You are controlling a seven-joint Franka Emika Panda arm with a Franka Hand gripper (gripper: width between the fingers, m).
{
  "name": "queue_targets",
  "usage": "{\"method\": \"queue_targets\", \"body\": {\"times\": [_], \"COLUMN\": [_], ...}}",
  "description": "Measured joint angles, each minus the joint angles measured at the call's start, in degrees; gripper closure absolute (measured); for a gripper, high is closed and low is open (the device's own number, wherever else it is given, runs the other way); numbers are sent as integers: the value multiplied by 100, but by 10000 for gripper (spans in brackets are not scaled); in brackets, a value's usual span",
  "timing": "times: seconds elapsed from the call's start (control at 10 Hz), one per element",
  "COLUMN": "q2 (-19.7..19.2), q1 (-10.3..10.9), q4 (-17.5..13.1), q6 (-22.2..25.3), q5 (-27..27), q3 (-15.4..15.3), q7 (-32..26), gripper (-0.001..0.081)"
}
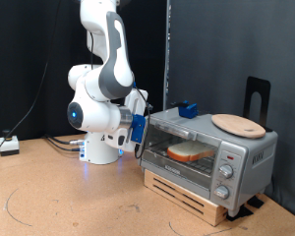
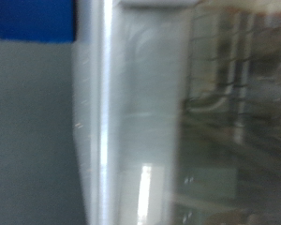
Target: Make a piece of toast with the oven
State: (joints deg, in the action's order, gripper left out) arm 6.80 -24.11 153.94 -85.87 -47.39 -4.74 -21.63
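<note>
The silver-grey oven (image 1: 199, 126) stands on a wooden crate at the exterior view's right, and its glass door looks shut. The piece of toast (image 1: 190, 151) lies inside on the rack, seen through the glass. My gripper (image 1: 140, 133) is at the oven's end toward the exterior view's left, close to the door's upper corner; its fingers do not show clearly. The wrist view is blurred and very close: it shows the oven's silver metal (image 2: 131, 122) with dark glass beside it, and no fingers.
A round wooden plate (image 1: 236, 125) and a small blue object (image 1: 187, 109) rest on the oven's top. A blue patch (image 2: 33, 19) shows in a corner of the wrist view. A black stand (image 1: 257, 98) rises behind the oven. Cables lie on the brown table (image 1: 59, 197).
</note>
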Motion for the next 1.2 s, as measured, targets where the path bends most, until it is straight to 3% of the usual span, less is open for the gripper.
{"method": "queue_targets", "body": {"times": [0.5, 0.6, 0.8, 1.0, 1.2], "q2": [-277, -277, -316, -458, -639], "q1": [-429, -424, -419, -385, -309], "q4": [-339, -333, -450, -749, -1073], "q6": [-731, -710, -166, 133, 101], "q5": [205, 205, -165, -781, -1101], "q3": [341, 334, 331, 252, 83], "q7": [174, 173, -143, -666, -588], "gripper": [-3, -3, -3, -3, -3]}}
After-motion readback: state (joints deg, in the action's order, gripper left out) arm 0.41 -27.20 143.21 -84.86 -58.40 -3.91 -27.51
